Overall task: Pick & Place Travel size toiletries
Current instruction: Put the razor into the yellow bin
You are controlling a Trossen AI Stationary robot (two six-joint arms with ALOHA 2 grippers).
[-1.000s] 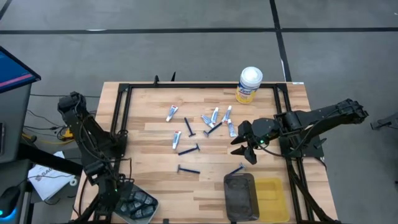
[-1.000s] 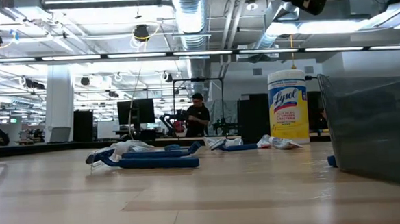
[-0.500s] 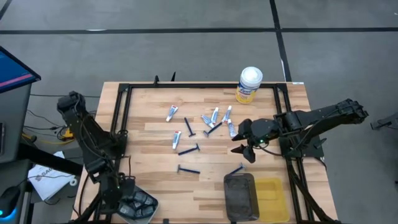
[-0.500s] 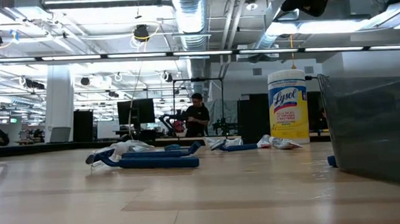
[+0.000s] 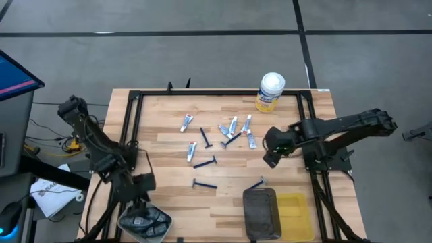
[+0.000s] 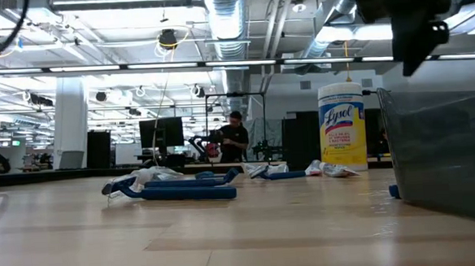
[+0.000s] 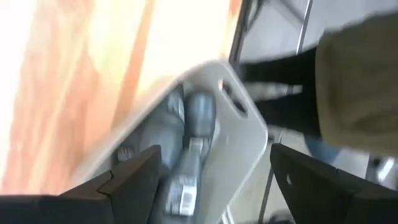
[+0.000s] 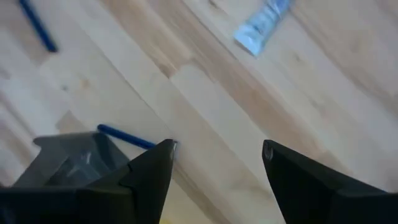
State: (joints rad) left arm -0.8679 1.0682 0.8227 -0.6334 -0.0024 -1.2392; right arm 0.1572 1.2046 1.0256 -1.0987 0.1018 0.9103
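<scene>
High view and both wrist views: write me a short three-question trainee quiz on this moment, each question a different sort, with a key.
1. True or false: the yellow canister lies tipped over at the table's middle.
2. Over which container does the left gripper hang? A) grey tray B) yellow bin C) dark bin
3. Fill in: the right gripper is open and holds ____.

Key: 1 false, it stands upright at the far edge. 2 A. 3 nothing.
</scene>
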